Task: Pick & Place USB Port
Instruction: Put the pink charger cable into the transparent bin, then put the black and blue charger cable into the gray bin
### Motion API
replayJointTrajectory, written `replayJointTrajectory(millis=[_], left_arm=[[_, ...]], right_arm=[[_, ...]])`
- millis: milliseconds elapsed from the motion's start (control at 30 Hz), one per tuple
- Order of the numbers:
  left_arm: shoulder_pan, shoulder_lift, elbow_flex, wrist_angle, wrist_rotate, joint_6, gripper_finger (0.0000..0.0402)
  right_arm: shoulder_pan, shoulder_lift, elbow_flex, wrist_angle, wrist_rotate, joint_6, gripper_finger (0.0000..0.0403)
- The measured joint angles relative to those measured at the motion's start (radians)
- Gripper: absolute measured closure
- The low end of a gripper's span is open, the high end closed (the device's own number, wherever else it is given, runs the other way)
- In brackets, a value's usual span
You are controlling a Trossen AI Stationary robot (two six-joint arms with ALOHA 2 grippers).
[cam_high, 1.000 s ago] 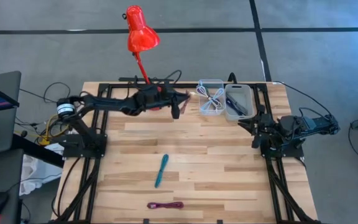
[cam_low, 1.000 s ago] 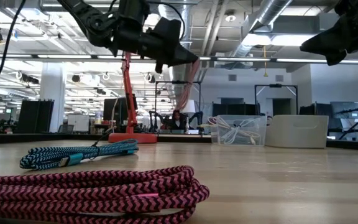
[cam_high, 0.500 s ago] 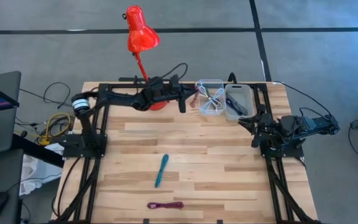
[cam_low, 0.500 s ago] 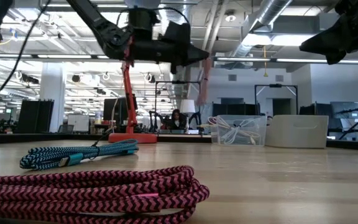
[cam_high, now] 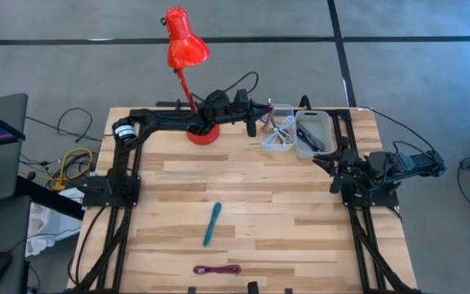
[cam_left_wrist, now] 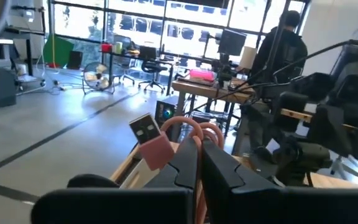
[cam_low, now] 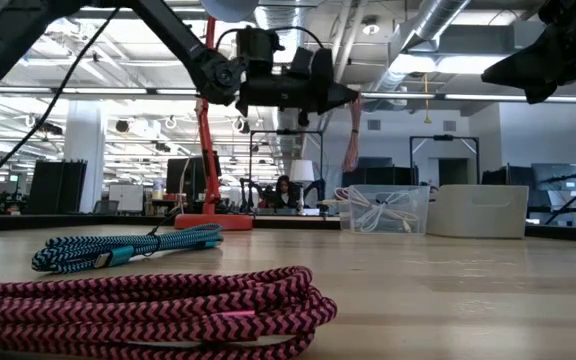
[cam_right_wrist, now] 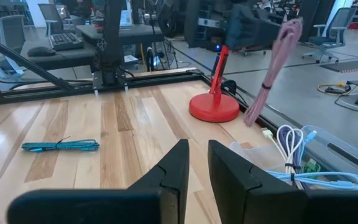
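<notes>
My left pincer point(cam_high: 254, 122) is stretched along the desk's point(cam_high: 300, 212) far edge, raised above the wood, its two fingers point(cam_left_wrist: 219, 171) clamped on a pink USB cable point(cam_left_wrist: 166, 142). The cable's bundled coil hangs down from the grip in mid-air point(cam_low: 351, 140), and its flat metal plug juts out beside the fingers in the left wrist view. The bundle hangs over the left part of the clear bin point(cam_high: 277, 129) at the far edge, which holds a loose white cable point(cam_high: 282, 131). A grey bin point(cam_high: 312, 135) stands touching that bin, toward the far right corner. The red lamp point(cam_high: 184, 41) has its base on the far edge, under my left arm.

My right pincer point(cam_right_wrist: 194, 165) waits over the right edge of the desk, its fingers close together with a narrow gap and holding nothing.

A teal cable point(cam_high: 211, 223) lies near the desk's middle, toward the near edge. A magenta cable point(cam_high: 216, 269) lies at the near edge.
</notes>
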Motion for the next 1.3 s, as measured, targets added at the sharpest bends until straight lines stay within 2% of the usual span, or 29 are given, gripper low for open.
replayJointTrajectory(millis=[467,833,967,1300], left_arm=[[0.020,0.188,0.125,-0.007,0.007,-0.050,0.0395],[0.023,0.237,0.148,-0.013,0.016,-0.078,0.0390],[0.023,0.230,0.148,-0.014,-0.014,-0.064,0.0370],[0.023,0.229,0.148,-0.013,-0.016,-0.056,0.0296]], right_arm=[[0.000,0.000,0.000,0.000,0.000,0.000,0.0349],[0.000,0.000,0.000,0.000,0.000,0.000,0.0349],[0.000,0.000,0.000,0.000,0.000,0.000,0.0349],[0.000,0.000,0.000,0.000,0.000,0.000,0.0349]])
